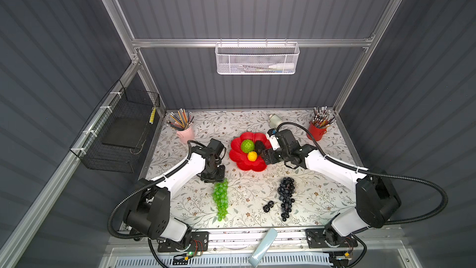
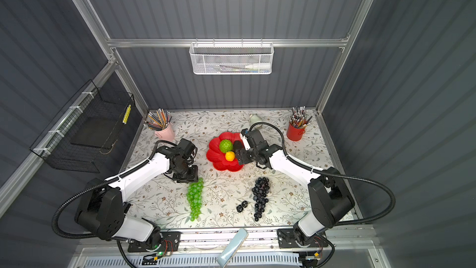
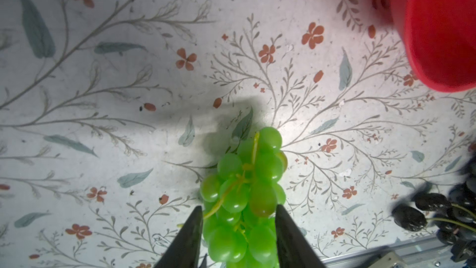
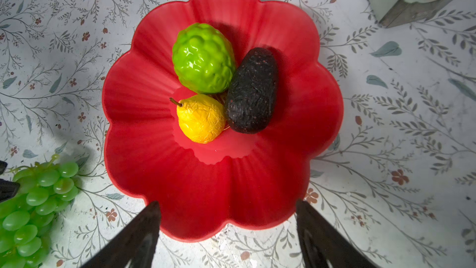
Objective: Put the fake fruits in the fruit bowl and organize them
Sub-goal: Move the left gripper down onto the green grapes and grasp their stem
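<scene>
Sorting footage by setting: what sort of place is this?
Probably a robot test cell: aluminium frame with grey panel walls, two bench-mounted arms, and fake fruits staged by a red fruit bowl.

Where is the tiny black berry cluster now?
In both top views the tiny black berry cluster lies on the table, outside the fruit bowl, just left of the dark-purple grape bunch and right of the green grape bunch.

Red scalloped fruit bowl, centre of both top views, holds three touching pieces: lime-green scaly ball, black bumpy oval, small yellow fruit. Lower on the counter lie the green grape bunch, tiny black berry cluster and dark-purple grape bunch.
</scene>
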`<state>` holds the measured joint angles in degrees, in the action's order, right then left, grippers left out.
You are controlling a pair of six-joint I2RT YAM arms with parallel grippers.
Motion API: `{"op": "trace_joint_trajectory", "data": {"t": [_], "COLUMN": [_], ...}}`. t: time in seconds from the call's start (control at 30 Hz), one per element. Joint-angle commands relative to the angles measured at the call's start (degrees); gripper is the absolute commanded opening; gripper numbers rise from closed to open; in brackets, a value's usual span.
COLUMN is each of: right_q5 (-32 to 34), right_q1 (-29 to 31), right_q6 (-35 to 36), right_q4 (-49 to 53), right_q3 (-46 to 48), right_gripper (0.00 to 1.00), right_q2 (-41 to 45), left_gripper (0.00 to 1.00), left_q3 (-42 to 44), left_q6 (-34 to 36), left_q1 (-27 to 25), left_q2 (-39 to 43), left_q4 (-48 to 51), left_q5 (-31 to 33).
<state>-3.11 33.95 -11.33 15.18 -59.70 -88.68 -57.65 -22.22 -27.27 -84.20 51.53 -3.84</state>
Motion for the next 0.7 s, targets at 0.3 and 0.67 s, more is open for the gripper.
{"op": "trace_joint_trajectory", "data": {"t": [0.3, 0.67], "right_q5": [-0.8, -0.7], "right_q1": [0.3, 0.4], "right_q6": [-0.2, -0.6], "right_q4": [-0.4, -0.8], "right_q3": [-0.7, 0.0], "right_gripper": [0.83, 0.83], "right_q2": [-1.0, -0.8], "left_gripper": [0.55, 0.39], "left_q3": [0.5, 3.8], "left_q6": [0.5, 1.3], "left_q1": [1.6, 4.4], "left_q2": [2.6, 2.5], "left_q4": [1.9, -2.0], "left_q5": [-0.9, -8.6]}}
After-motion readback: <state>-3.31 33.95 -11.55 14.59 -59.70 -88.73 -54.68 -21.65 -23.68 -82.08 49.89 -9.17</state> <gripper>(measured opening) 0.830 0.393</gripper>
